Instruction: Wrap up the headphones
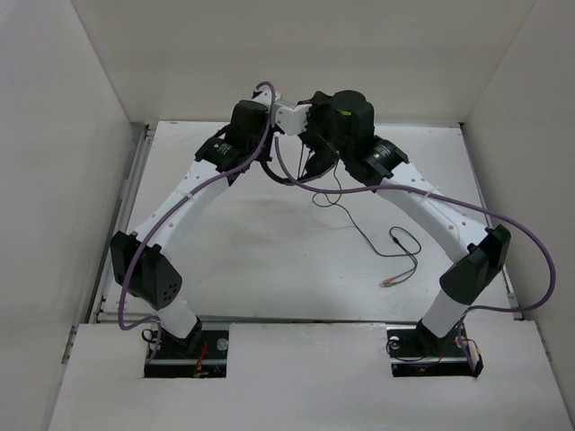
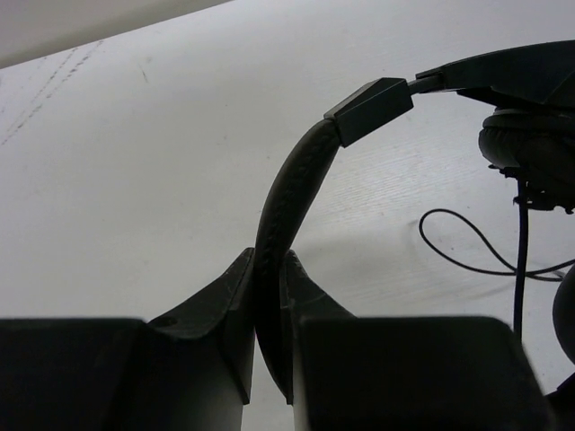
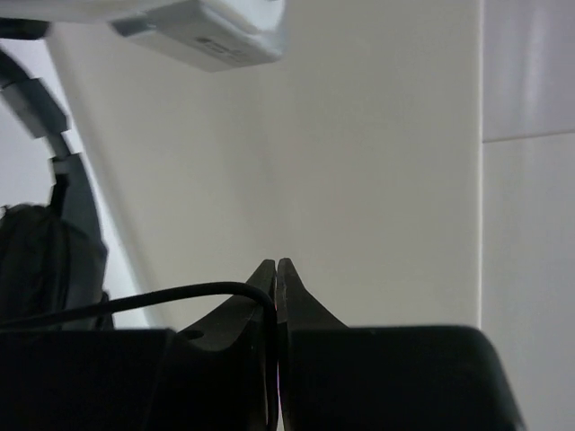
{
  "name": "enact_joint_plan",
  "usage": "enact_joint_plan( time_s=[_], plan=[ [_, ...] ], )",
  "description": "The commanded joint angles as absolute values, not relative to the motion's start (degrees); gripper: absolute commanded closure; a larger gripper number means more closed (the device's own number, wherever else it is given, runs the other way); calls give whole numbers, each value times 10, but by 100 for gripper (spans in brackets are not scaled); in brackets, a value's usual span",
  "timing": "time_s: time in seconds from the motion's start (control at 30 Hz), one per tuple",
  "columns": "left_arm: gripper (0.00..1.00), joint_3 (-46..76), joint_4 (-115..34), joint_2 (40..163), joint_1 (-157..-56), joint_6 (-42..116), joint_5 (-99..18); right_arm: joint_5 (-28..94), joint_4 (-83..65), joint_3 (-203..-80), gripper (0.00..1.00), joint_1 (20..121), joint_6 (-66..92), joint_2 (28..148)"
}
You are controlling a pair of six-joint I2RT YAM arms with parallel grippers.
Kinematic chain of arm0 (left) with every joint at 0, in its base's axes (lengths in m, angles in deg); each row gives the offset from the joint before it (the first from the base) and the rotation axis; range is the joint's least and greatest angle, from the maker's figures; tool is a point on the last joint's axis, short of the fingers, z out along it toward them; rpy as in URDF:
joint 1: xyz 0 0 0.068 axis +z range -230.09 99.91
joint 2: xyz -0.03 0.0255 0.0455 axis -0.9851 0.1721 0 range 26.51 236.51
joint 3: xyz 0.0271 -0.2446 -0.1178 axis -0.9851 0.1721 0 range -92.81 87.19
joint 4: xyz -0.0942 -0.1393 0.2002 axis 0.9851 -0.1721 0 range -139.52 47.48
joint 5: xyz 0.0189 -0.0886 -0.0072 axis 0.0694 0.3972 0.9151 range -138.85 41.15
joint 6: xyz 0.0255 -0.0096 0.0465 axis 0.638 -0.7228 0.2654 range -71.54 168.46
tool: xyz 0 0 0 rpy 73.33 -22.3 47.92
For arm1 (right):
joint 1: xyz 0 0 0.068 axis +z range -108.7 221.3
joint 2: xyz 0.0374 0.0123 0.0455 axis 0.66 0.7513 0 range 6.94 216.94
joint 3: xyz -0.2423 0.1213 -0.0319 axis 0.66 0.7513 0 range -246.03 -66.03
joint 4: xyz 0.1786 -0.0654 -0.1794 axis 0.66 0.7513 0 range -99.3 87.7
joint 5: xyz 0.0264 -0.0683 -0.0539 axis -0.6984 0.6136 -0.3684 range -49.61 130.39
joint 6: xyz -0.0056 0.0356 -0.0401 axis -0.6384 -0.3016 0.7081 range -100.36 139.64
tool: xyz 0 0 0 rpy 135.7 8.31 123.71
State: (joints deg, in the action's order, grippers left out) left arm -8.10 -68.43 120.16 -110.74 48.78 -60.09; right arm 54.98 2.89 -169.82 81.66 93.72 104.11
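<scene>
Headphones (image 2: 287, 193) have a long thin cable (image 1: 359, 235), and its end is the part nearest the arm bases. The pink and green plugs (image 1: 388, 283) lie flat on the white surface (image 1: 269, 269) at about 4 o'clock. From there the cable makes a small loop and wiggles away toward 12 o'clock. It is loose, so the wrapping looks like it has hardly begun.

Farther back, both arms lean in and meet near 12 o'clock. The headphones are there between them, and they seem to be held up off the surface.

The left fingers (image 2: 220, 296) are squeezed tight on the soft headband (image 2: 301, 162). I think this keeps the headphones from moving, like a hand holding a spool.

The right fingers (image 3: 301, 305) are pressed together too. The thin cable runs in between their tips from 9 o'clock, so it looks pinched there. I think this hand is the one that can lead the cable around the headphones while the other holds them.

The headphones are all black. The headband is thin and padded with a bumpy skin, and it curves up into a hard plastic piece (image 2: 368, 109). Past that, at 3 o'clock in the left wrist view, sits a round puffy earcup (image 2: 530, 153), and the cable drops down from it.
</scene>
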Motion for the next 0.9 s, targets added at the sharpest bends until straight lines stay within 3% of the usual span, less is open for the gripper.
enact_joint_plan(
  time_s=[0.0, 0.17, 0.87],
  plan=[
    [100, -98, -713, 1169, -1130, 530, -552, 608, -125, -1696, 92, 792, 965, 1045],
    [100, -105, -710, 1185, -1105, 521, -634, 603, -118, -1678, 92, 795, 961, 1024],
    [100, -160, -768, 1211, -1066, 474, -605, 596, -121, -1687, 92, 787, 959, 1013]
  ],
)
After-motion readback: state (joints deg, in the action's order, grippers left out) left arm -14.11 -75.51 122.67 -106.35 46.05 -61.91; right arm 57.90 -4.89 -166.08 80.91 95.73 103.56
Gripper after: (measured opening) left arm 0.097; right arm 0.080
